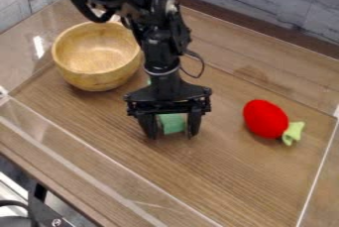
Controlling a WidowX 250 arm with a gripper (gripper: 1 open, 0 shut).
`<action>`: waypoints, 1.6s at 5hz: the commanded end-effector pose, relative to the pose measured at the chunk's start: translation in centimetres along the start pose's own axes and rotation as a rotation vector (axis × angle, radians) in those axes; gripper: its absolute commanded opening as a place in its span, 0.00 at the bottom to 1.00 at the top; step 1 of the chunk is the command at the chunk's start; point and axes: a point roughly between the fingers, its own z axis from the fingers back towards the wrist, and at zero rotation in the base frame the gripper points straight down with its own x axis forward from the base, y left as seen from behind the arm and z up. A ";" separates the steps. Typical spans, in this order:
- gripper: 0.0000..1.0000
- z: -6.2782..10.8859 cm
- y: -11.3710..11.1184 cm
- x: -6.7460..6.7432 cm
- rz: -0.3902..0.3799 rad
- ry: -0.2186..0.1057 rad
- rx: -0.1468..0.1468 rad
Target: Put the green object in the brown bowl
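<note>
Gripper [169, 124] points straight down over the middle of the bench [199, 186], low, at bench level or just above it. Jaws spread wide, one black finger on each side of the green bar [171, 124]. The bar lies on the wood between the fingers; only a short stretch of it shows, the rest is covered by the gripper body. Cannot tell whether the fingers touch the bar; nothing is clamped, the bar is not lifted.

Black arm [153, 28] comes in from the upper left and bends down to the gripper, with a cable loop beside the wrist.

Brown bowl [95, 56] sits upper left of the gripper, upright, near it but apart. The inside that shows is bare wood. The arm passes behind and beside its right rim.

Red strawberry toy [265, 118] with small green stem lies to the right of the gripper, well apart from the bar, stem pointing toward the right edge.

Clear plastic walls [79, 171] run round the bench edge at the front and sides. Grey plank wall behind.
</note>
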 end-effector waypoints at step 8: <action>1.00 4.0 -0.2 3.5 0.041 -0.059 -0.045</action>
